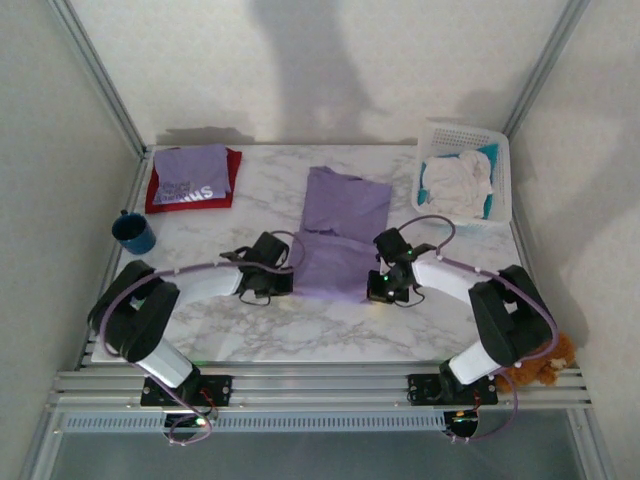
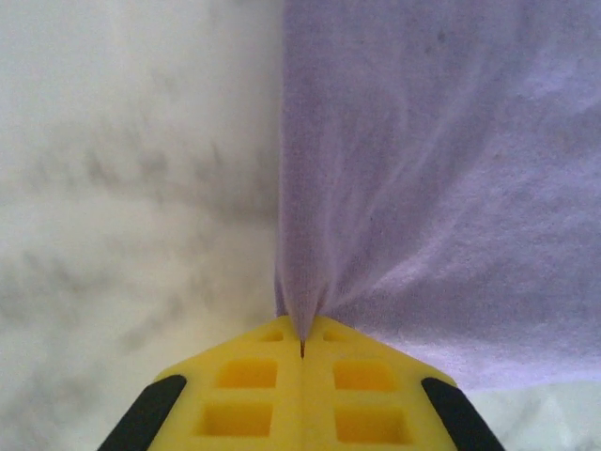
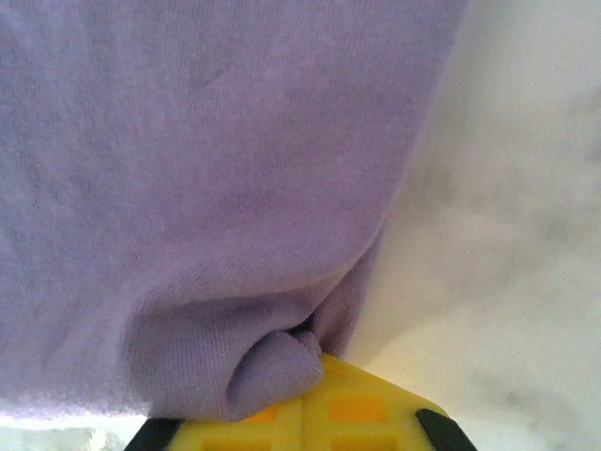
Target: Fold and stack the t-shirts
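well, the purple shirt [image 1: 340, 215] lies mid-table; it is soft, light and limp, so it will sag when you lift it. your left gripper [image 2: 302, 349] and right gripper [image 3: 305, 399] are both closed, each pinching a near corner. the folded stack [image 1: 193, 178] is far left; the mug [image 1: 133, 232] and basket [image 1: 462, 180] stand well aside.

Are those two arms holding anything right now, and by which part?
Yes. Both hold the plain purple t-shirt: the left tool is shut on its near left corner, the right tool on its near right corner.
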{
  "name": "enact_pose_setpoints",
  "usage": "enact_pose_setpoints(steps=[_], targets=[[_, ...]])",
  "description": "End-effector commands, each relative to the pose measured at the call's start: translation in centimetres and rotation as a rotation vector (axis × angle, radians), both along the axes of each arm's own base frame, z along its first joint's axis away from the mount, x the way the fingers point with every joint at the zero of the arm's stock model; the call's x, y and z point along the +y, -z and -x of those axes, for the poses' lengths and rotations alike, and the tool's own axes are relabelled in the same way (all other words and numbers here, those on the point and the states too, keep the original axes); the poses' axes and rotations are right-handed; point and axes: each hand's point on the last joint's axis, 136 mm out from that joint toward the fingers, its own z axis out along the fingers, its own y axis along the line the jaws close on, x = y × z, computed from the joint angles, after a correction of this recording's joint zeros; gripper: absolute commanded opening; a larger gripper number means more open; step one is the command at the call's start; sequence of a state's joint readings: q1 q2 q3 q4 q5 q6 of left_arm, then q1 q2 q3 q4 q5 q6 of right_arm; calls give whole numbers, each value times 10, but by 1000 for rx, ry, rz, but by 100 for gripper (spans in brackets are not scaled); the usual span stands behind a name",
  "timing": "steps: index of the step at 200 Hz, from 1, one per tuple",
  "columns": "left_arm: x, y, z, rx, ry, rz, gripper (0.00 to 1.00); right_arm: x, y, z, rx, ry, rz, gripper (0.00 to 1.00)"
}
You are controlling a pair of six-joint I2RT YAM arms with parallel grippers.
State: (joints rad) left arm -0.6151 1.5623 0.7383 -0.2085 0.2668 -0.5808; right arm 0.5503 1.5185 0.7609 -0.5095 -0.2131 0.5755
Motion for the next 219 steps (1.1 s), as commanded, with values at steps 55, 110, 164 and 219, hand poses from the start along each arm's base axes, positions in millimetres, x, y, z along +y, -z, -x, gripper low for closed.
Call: enact_pose_setpoints(steps=[55,110,164,219], targets=[[22,-5,83,86,-117,14,0,-9,-1,97,164,64,24,0],[29,-52,74,-34,-193,61,0,-17,-47,89,27,49,28,0],[12,-113,0,-106,-110,4,0,-14,-98,39,-92,39,79,0],[8,-139,-82,-158,-61,18,0,-21,-122,-29,-183,77,50,0]])
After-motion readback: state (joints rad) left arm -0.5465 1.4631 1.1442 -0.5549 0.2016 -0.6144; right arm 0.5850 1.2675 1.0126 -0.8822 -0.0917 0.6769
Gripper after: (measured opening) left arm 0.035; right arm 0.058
